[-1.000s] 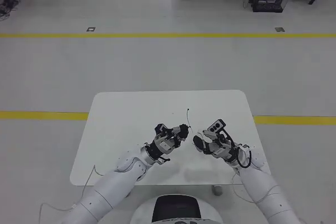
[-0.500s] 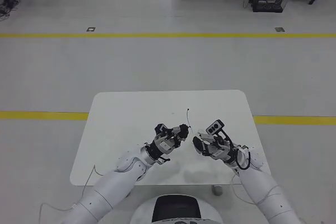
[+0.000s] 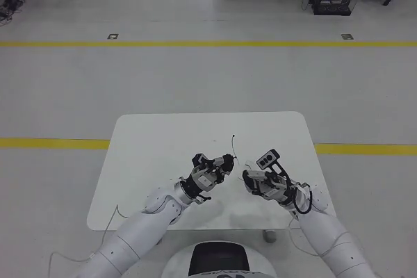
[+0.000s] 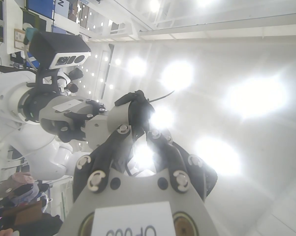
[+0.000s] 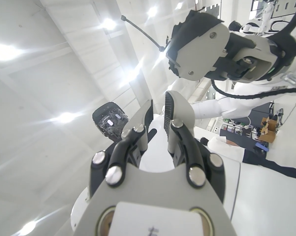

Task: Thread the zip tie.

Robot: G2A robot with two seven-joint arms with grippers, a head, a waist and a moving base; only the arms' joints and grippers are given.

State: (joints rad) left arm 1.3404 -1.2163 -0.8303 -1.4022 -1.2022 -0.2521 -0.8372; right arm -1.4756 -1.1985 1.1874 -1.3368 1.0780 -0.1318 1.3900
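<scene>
Left gripper over the near middle of the white table, fingers pinched on the zip tie. The tie is a thin black strap, slightly bowed, with a small square head at the free end pointing away from the robot. A short stub pokes out the other side. Right gripper is just beside it, fingers a little apart and empty.

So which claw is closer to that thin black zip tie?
Left. The left claw is shut on the zip tie, which pokes out past it. The right claw is open, just beside it, apart from the tie.
</scene>
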